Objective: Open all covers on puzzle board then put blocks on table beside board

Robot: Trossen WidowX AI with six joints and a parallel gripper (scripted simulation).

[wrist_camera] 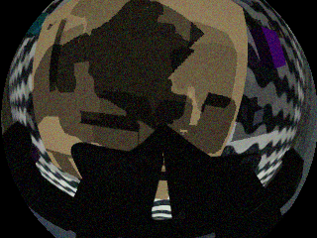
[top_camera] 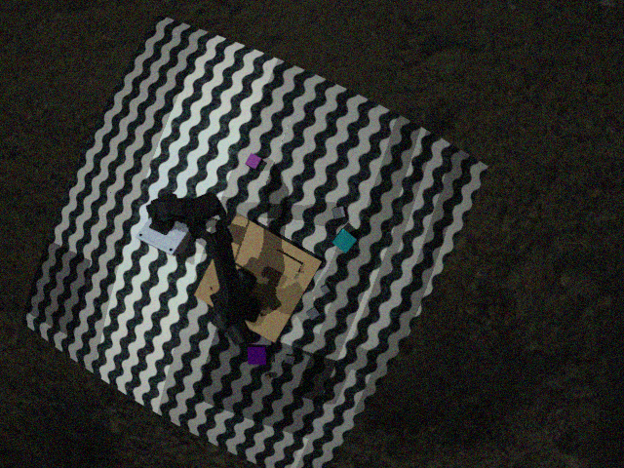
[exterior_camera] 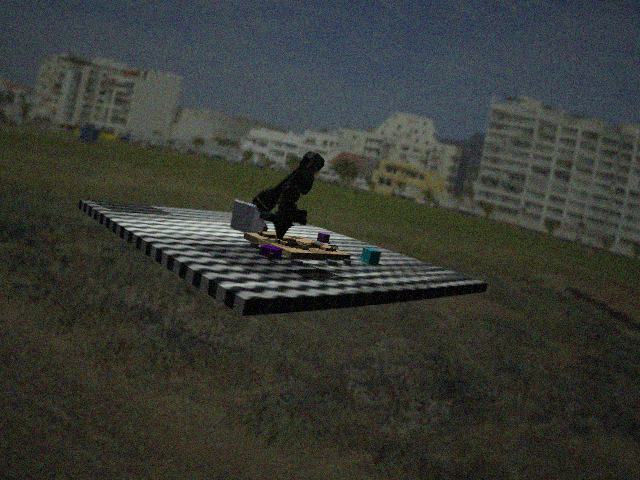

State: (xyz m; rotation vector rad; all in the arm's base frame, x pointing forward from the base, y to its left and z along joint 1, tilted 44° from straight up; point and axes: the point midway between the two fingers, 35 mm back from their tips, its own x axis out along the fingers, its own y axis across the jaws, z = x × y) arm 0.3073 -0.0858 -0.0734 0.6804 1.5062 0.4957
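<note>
The board (top_camera: 282,261) is a flat, square slab of pale tan wood lying on a table (top_camera: 352,151) patterned with black and white wavy stripes. Much of its top is under the arm's shadow, so the covers and wells cannot be told apart clearly; a few dark straight slots show on its surface in the wrist view.

Three small cubes lie on the table, off the board. A teal block (top_camera: 344,240) sits just beside the board's far-right edge. A dark purple block (top_camera: 256,355) sits just past its near corner. A lighter purple block (top_camera: 253,161) lies well apart, beyond its far corner.

The black arm reaches from its light grey base plate (top_camera: 161,236), beside the board's left corner, out over the board's left half. The gripper (wrist_camera: 161,159) hangs above the wood near the board's near edge, its dark fingers closed almost together with nothing between them.
</note>
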